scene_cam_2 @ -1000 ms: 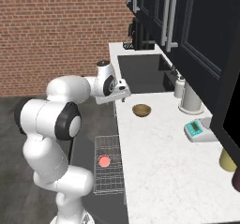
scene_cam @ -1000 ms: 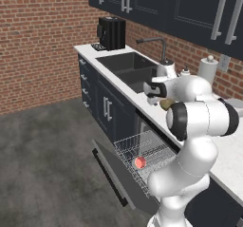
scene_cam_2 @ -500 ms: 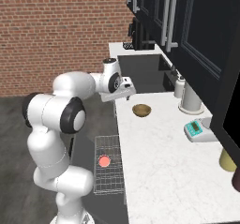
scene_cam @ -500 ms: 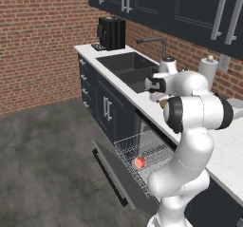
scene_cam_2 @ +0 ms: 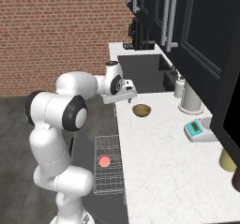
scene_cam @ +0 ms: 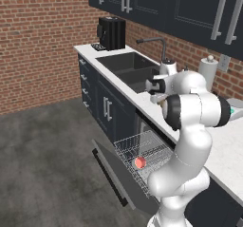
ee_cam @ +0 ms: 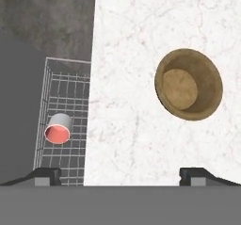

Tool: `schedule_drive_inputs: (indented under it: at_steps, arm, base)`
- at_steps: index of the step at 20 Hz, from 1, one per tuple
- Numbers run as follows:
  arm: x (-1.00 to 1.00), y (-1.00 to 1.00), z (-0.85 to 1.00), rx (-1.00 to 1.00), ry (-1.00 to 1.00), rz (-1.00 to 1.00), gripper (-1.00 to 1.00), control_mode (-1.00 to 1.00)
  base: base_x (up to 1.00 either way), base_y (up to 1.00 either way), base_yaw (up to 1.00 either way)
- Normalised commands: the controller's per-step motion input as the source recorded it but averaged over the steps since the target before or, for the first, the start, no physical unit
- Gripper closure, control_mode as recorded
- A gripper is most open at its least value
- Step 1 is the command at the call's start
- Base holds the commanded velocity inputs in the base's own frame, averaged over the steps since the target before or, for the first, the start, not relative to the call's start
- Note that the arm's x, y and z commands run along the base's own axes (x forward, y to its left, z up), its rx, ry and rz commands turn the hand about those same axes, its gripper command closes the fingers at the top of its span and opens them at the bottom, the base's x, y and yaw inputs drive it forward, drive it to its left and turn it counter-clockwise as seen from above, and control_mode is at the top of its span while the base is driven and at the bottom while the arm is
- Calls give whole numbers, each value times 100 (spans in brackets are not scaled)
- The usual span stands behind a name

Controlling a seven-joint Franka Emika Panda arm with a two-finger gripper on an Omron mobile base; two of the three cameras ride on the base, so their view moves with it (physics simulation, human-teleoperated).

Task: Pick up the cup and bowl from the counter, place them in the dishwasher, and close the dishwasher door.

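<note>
1. One cup (ee_cam: 58, 128) leans at a slant in the dishwasher's wire rack (scene_cam_2: 108, 164), its mouth tilted upward. Its red-pink mouth faces the camera in the hand view.
2. One brown bowl (ee_cam: 188, 84) sits upright on the white worktop (scene_cam_2: 159, 157), open side up, near the edge above the rack. Nothing touches it.
3. The dishwasher door (scene_cam: 116, 174) hangs open, dropped down in front of the rack, which is pulled out over it.
4. The white arm rises beside the rack, bends at its elbow and reaches out level over the worktop edge. The gripper (scene_cam_2: 121, 95) points down, hovering above the worktop between the rack and the bowl.
5. The jaws stand wide apart and hold nothing. In the hand view one fingertip (ee_cam: 45, 174) sits over the rack and the other over the worktop below the bowl.
6. Beyond the bowl, a sink (scene_cam: 128, 65) is set into the worktop.
</note>
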Motion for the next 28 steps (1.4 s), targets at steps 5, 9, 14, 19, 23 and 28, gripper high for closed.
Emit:
schedule_drive_inputs:
  at_steps: [5, 9, 14, 19, 23, 28]
  arm:
    - [3, -23, -24, 0, 0, 0, -100, -100]
    - [0, -24, -14, 0, 0, 0, -100, -100]
    - [1, -21, -13, 0, 0, 0, -100, -100]
    - [10, -15, -14, 0, 0, 0, -100, -100]
    - [23, -8, -10, 0, 0, 0, -100, -100]
    - [38, 0, -1, 0, 0, 0, -100, -100]
  base:
    - [0, 0, 0]
    - [0, 0, 0]
    - [0, 0, 0]
    - [0, 0, 0]
    - [0, 0, 0]
    - [0, 0, 0]
